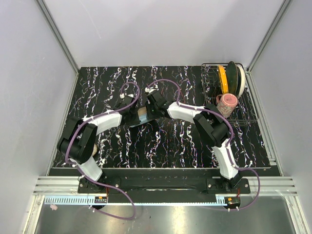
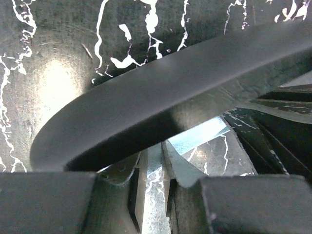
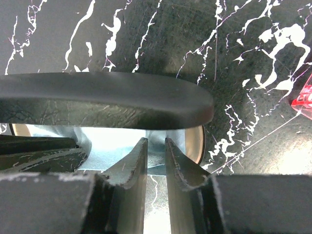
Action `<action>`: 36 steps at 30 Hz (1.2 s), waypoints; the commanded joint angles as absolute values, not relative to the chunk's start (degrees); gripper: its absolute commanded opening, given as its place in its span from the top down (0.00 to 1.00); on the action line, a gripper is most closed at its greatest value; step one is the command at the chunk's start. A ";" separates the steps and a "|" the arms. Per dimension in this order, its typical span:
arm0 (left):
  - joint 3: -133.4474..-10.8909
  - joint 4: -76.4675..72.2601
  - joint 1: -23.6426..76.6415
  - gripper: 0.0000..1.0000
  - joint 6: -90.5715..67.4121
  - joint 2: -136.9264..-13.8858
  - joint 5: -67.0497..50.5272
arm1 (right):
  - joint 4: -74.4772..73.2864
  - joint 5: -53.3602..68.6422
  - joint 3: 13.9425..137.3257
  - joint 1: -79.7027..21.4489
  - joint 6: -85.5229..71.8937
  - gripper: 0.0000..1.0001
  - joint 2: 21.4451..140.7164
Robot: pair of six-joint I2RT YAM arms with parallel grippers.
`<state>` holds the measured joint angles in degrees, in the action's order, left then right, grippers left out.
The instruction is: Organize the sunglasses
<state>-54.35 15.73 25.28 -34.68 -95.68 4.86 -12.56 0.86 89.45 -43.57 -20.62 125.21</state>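
Observation:
The black case (image 1: 141,116) lies open mid-table, and both grippers meet at it. Its lid crosses the left wrist view (image 2: 161,92) and the right wrist view (image 3: 97,97), above the fingers. The tan lining (image 3: 196,144) shows inside. The light blue cloth (image 3: 112,146) lies in the case and also shows in the left wrist view (image 2: 204,139). My right gripper (image 3: 156,144) is nearly closed, with a fold of cloth between its tips. My left gripper (image 2: 156,156) is closed narrowly at the case's left end, apparently on its rim. A red corner of the sunglasses (image 3: 304,97) shows at the right edge.
A wire rack (image 1: 243,117) stands at the back right, holding yellow and white plates (image 1: 229,78) and a pink cup (image 1: 226,103). Grey walls enclose the black marbled table (image 1: 185,146).

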 commanded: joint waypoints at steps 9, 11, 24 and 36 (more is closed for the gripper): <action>-44.56 0.27 25.31 0.77 -39.54 -92.20 15.81 | -15.82 -1.93 88.42 -44.12 -21.09 0.76 125.51; -45.00 1.22 25.31 0.77 -40.25 -92.55 18.27 | -15.82 -1.93 88.51 -44.12 -21.18 0.77 125.60; -43.86 8.87 25.31 0.73 -41.66 -85.96 22.85 | -17.31 -3.43 89.47 -44.12 -20.92 0.77 126.04; -42.71 -2.54 25.31 0.71 -38.76 -81.47 12.31 | -17.23 -3.43 89.38 -44.12 -20.83 0.78 125.77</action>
